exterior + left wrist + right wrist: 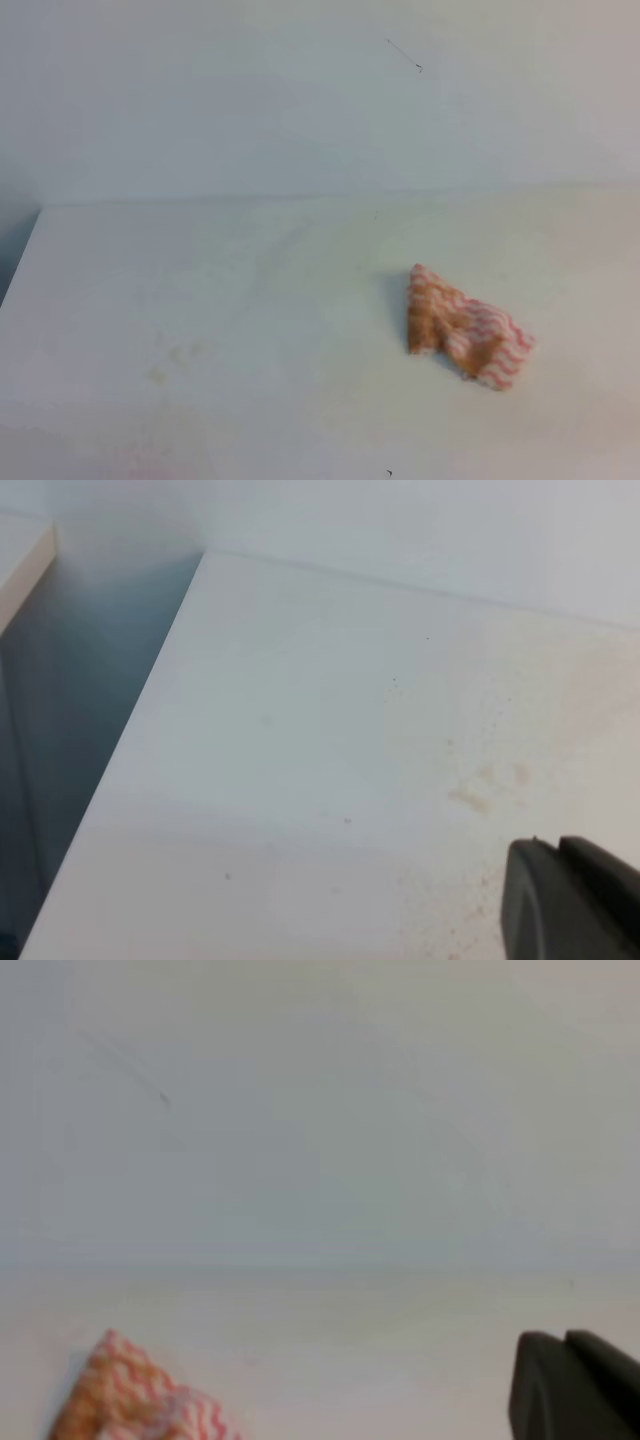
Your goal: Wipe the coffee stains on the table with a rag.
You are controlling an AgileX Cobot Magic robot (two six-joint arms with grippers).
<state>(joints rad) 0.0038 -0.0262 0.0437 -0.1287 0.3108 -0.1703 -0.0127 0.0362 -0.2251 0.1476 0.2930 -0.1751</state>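
Note:
The rag (465, 328), pink-and-white zigzag cloth with brown blotches, lies crumpled on the right half of the white table (280, 270). Its edge also shows low left in the right wrist view as the rag (140, 1405). Faint tan coffee stains (172, 358) mark the table's front left, seen closer as pale specks (482, 788) in the left wrist view. My left gripper (548, 846) hovers just right of those specks, its dark fingers pressed together and empty. My right gripper (556, 1340) is shut, empty, well right of the rag. Neither gripper appears in the exterior high view.
A plain pale wall (300, 100) rises behind the table. The table's left edge (130, 740) drops to a dark gap, with another white surface (20, 570) beyond it.

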